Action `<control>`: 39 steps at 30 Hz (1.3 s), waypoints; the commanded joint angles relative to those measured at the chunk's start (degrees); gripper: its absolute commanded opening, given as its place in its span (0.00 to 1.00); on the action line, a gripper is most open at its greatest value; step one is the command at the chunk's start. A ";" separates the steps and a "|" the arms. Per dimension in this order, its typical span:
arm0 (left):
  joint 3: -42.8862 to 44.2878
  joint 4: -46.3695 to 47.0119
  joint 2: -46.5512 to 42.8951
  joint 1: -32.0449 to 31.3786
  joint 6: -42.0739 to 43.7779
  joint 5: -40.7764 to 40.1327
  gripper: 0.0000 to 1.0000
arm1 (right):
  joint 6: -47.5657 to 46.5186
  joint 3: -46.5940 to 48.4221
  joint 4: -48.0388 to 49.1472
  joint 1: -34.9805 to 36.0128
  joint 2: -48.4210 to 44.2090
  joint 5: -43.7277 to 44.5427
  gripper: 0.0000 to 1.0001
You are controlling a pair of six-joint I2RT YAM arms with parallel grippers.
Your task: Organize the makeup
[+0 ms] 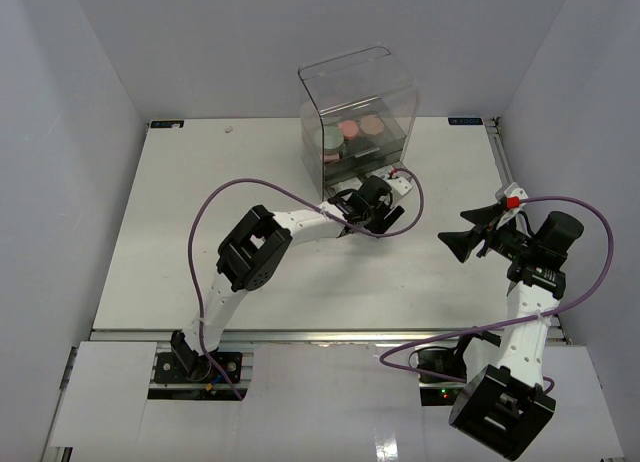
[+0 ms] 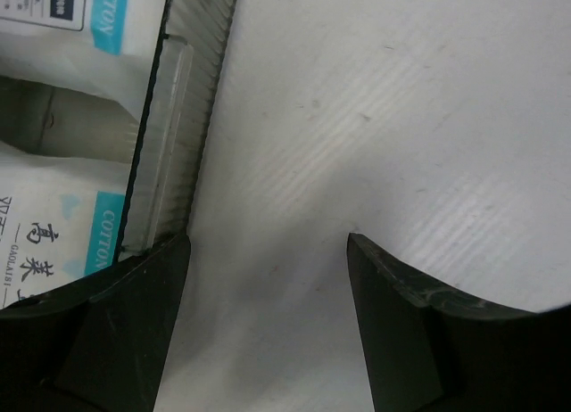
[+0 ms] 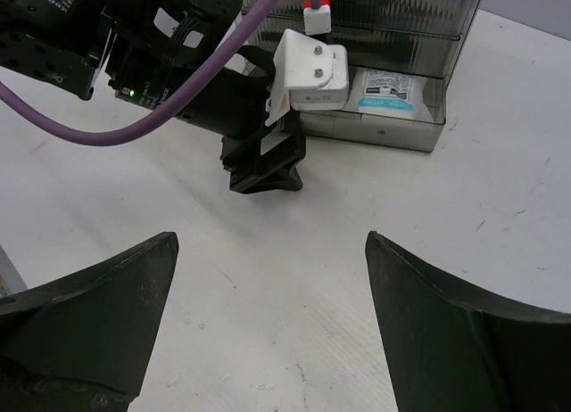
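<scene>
The makeup in view is at least four round compacts, one green and the others pink or peach, inside the clear box. White sachets printed "COTTON" lie in the pulled-out bottom drawer; one sachet also shows in the right wrist view. My left gripper hangs open just outside the drawer's front wall, with only bare table between its fingers. My right gripper stands open over the table to the right, holding nothing. Brushes and other compacts are out of view.
The clear box with ribbed dark drawers stands at the back centre of the white table. The left arm's purple cable loops above the table. Grey walls close in both sides and the back.
</scene>
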 commanded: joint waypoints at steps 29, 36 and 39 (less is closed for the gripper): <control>-4.06 3.51 -13.33 6.17 -6.37 9.10 0.95 | -0.02 -0.51 1.68 -0.82 0.16 -1.50 0.92; -23.40 7.29 -40.50 7.35 -12.74 16.49 0.98 | 0.46 -0.84 1.94 -1.01 0.94 -2.98 0.91; -32.90 7.36 -53.39 10.38 -15.02 18.70 0.98 | 4.03 -0.98 3.58 -1.08 1.63 -2.29 0.90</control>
